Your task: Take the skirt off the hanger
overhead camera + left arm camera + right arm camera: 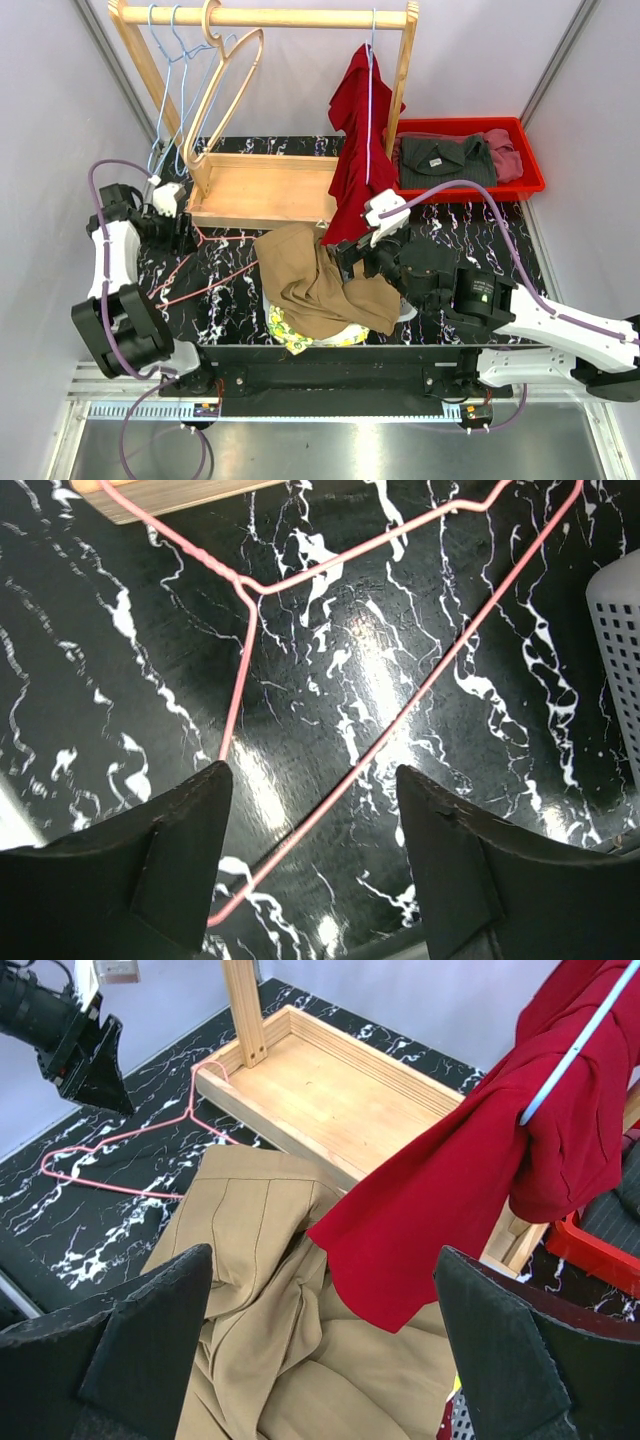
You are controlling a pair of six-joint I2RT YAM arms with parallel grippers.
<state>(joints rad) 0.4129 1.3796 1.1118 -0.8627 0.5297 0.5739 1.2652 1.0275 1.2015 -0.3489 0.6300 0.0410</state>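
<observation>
While folded upright at the left edge of the black marbled worktop [470,225], holds left tool [315,780] wide apart, empty, just above the pink wire hanger [245,583] lying flat. Reaches in high from the right with right tool [322,1255] spread wide, empty, over the tan skirt [315,280], heaped free of the hanger on a white basket [615,650] at the near edge. Enclosed by grey walls; carries wooden rack [260,190] with hanging red garment [355,150], red tray [470,124] behind.
</observation>
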